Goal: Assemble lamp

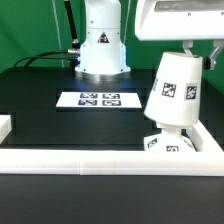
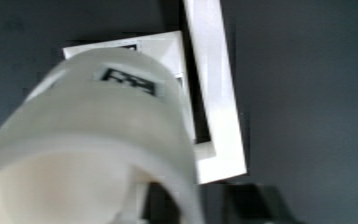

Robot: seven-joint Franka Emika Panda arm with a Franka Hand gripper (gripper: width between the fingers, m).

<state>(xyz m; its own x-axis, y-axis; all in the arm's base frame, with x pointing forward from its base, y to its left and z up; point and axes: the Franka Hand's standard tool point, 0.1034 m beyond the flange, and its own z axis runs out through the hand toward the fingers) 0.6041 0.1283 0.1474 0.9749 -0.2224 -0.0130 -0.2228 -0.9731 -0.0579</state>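
The white cone shade hangs tilted at the exterior view's right, with black-and-white tags on its side. My gripper is shut on the shade's upper rim. The shade's lower end sits over the small square base, which lies in the front right corner by the white wall. In the wrist view the shade fills most of the picture, and my gripper pinches its wall, one dark finger on each side. Part of the base shows beyond the shade. The bulb is hidden.
A raised white wall runs along the table's front and turns up the right side; it also shows in the wrist view. The marker board lies mid-table. The arm's white pedestal stands behind it. A white block is at the left edge.
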